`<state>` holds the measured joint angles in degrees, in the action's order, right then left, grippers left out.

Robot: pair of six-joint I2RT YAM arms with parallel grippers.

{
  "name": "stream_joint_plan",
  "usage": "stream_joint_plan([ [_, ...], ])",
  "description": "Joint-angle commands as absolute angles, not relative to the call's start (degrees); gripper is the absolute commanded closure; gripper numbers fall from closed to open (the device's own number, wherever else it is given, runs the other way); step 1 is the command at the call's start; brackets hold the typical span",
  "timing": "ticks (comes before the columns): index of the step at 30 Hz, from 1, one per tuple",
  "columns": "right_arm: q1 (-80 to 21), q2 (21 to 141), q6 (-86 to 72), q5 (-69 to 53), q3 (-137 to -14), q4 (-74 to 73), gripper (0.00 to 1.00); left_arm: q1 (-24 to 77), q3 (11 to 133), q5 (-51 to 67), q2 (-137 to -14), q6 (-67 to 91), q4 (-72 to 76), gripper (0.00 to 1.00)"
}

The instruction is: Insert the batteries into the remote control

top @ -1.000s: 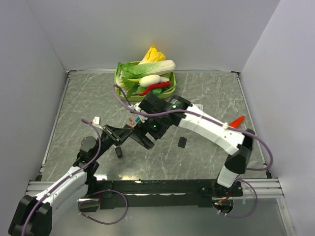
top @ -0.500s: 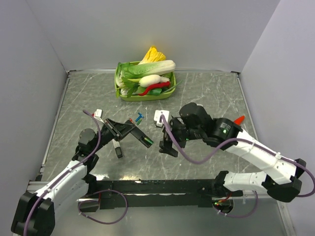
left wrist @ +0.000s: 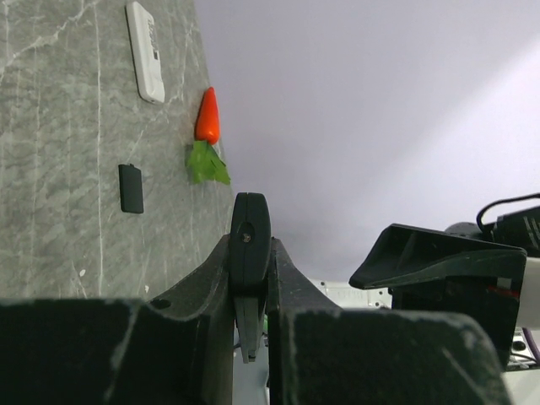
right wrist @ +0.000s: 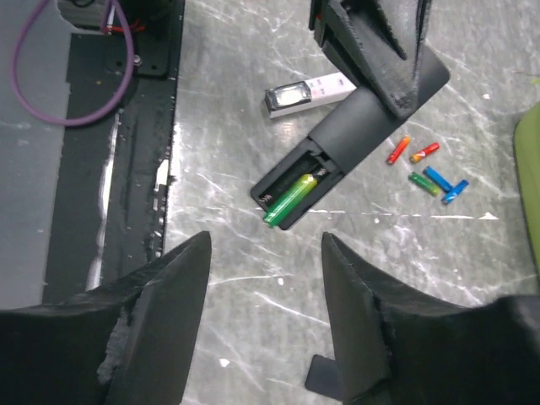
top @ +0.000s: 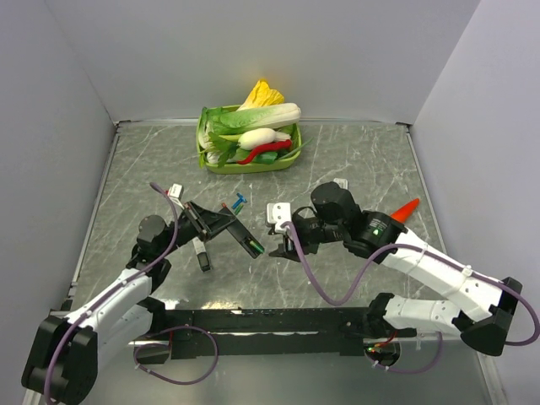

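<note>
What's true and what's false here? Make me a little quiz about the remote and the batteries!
1. A green battery sits in the black remote's open compartment. True.
2. The right jaws hold a battery. False: they are open and empty.
3. The left jaws are shut on the black remote. True.
4. The spare batteries are all inside the remote. False: they lie loose on the table beside it.
</note>
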<state>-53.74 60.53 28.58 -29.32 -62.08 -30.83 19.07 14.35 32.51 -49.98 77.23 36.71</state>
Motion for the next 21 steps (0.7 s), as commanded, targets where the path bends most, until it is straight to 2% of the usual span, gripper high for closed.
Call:
stream_joint_plan([
  [1, -51.3, 61.3, 32.2, -35.8, -62.2, -27.2, 0.44, 18.5, 14.9, 35.9, -51.7, 78.4, 46.1, 0.99],
  [2, -51.1, 61.8, 32.3, -36.2, -62.4, -28.0, 0.48, 18.3, 14.2, 36.1, -52.0, 79.3, 47.3, 0.99],
  [11, -51.0, 64.2, 33.4, -38.5, -63.0, -30.2, 0.49, 16.8, 11.9, 38.1, -56.3, 82.6, 54.8, 0.99],
  [17, -51.0, 65.5, 34.4, -38.6, -62.3, -30.3, 0.56, 16.3, 11.7, 38.3, -56.1, 82.9, 54.3, 0.99],
  [21, -51.0, 67.1, 34.4, -39.0, -62.6, -30.5, 0.57, 16.1, 11.3, 38.5, -56.3, 83.5, 55.1, 0.99],
])
